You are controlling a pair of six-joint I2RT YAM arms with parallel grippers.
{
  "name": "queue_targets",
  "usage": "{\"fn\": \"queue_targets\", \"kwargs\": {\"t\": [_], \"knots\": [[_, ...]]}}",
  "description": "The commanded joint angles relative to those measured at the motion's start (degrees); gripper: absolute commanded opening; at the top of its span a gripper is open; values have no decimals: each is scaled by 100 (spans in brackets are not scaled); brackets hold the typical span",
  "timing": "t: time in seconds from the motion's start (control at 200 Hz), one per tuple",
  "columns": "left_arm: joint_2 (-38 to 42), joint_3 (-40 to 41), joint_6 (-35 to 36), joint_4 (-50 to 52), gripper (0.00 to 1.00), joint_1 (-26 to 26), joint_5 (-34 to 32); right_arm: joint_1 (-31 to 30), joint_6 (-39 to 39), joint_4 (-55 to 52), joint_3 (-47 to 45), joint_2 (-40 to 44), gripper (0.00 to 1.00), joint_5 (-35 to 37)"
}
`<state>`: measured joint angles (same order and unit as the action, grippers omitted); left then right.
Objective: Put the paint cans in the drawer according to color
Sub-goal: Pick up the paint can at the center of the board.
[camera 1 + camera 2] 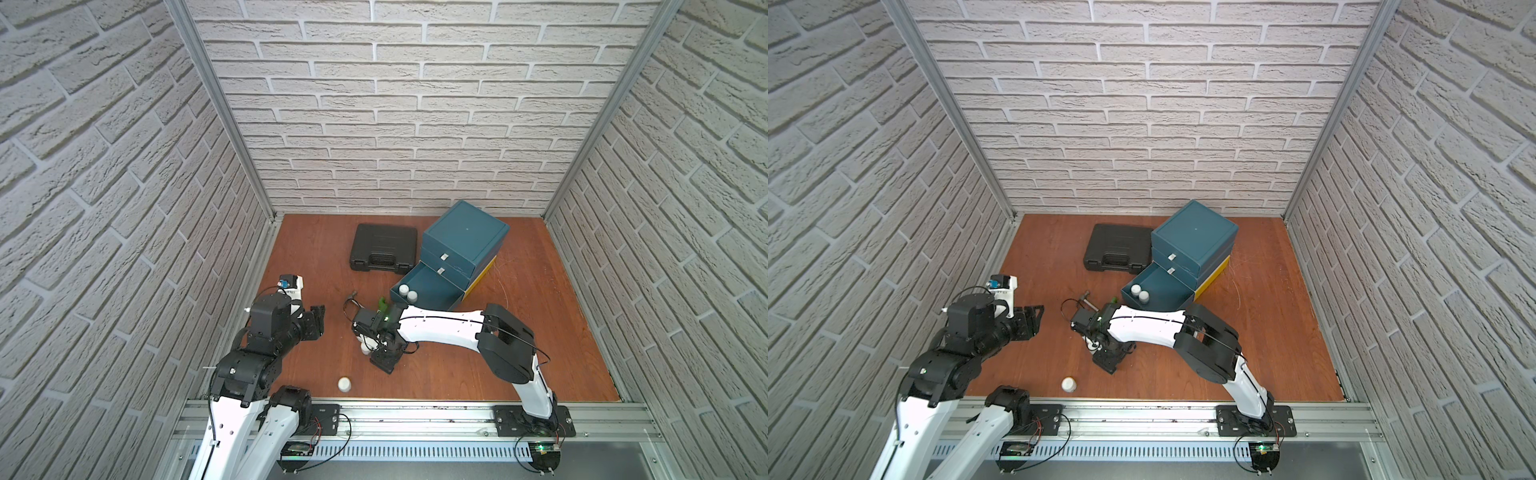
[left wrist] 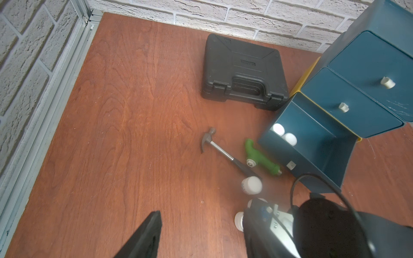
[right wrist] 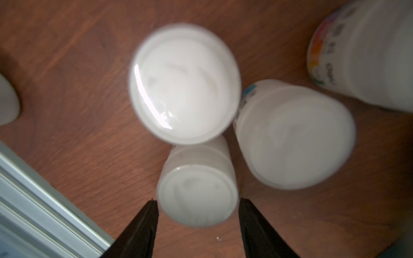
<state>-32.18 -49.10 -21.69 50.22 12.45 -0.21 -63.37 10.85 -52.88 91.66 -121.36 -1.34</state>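
Several white paint cans stand clustered on the wooden floor under my right gripper (image 3: 197, 202). Its jaws are open and straddle one white can (image 3: 196, 192) without clamping it. Two more cans (image 3: 185, 82) (image 3: 292, 134) stand right next to that can. In a top view the cluster (image 1: 365, 347) shows beside the right wrist. Two white cans (image 1: 403, 289) (image 1: 412, 295) sit in the pulled-out bottom drawer (image 1: 436, 286). A lone white can (image 1: 344, 384) stands near the front rail. My left gripper (image 1: 318, 322) hovers open and empty at the left.
The teal drawer unit (image 1: 465, 237) stands at the back right with a black case (image 1: 383, 248) to its left. A small hammer (image 2: 220, 149) and a green toy drill (image 2: 260, 159) lie just before the open drawer. An aluminium rail (image 1: 415, 415) runs along the front edge.
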Motion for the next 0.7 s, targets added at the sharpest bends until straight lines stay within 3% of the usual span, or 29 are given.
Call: {"fn": "queue_targets", "kwargs": {"t": [0.0, 0.21, 0.695], "knots": [[46, 57, -30, -55, 63, 37, -62, -17, 53, 102, 348, -120, 62, 75], [68, 59, -32, -47, 63, 44, -68, -16, 57, -45, 803, -484, 59, 282], [46, 53, -27, -56, 63, 51, -75, -3, 163, -254, 868, -60, 18, 380]]}}
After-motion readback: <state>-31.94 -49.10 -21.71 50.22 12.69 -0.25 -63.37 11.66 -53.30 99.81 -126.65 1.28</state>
